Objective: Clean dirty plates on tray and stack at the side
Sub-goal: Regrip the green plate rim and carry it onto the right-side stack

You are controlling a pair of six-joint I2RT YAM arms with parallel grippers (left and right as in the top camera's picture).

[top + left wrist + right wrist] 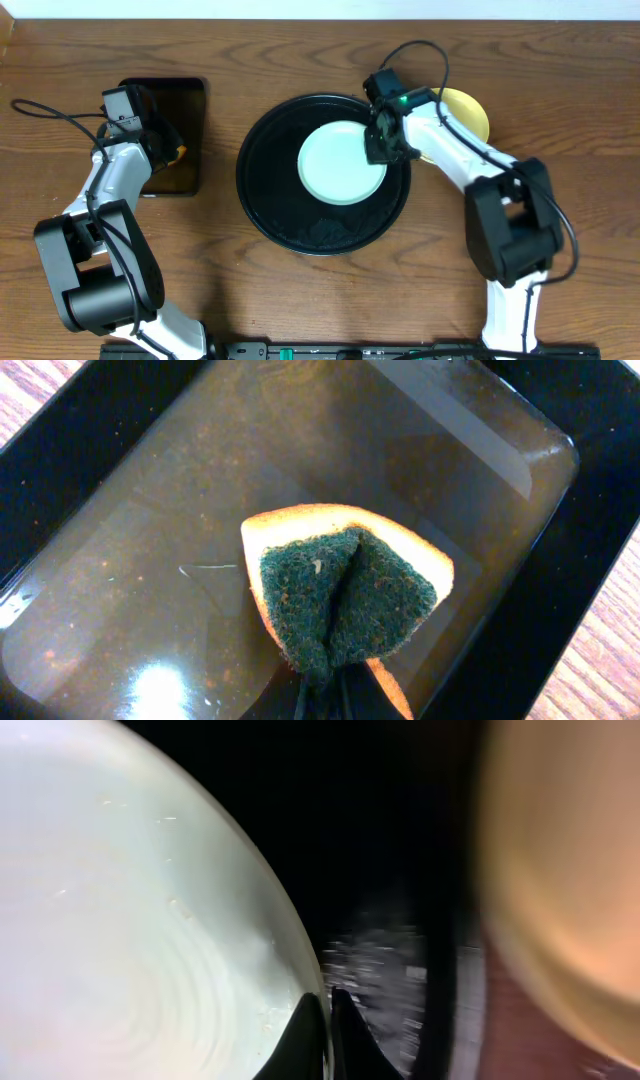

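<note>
At frame centre, right tool [384, 141] sits pinched shut on the right rim of the mint plate [335, 168], on the round tray [268, 205]. Best lifted level, clearing the lip, I'd say. Upper left, left tool [326, 695] clamps the sponge [345, 590].

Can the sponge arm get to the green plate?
Probably yes: nothing stands between the sponge and the green plate, bare on the round tray; the right gripper pinches only its far rim.

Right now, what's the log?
left gripper: shut on sponge over rectangular tray | right gripper: shut on mint plate rim | yellow plate: beside round tray
</note>
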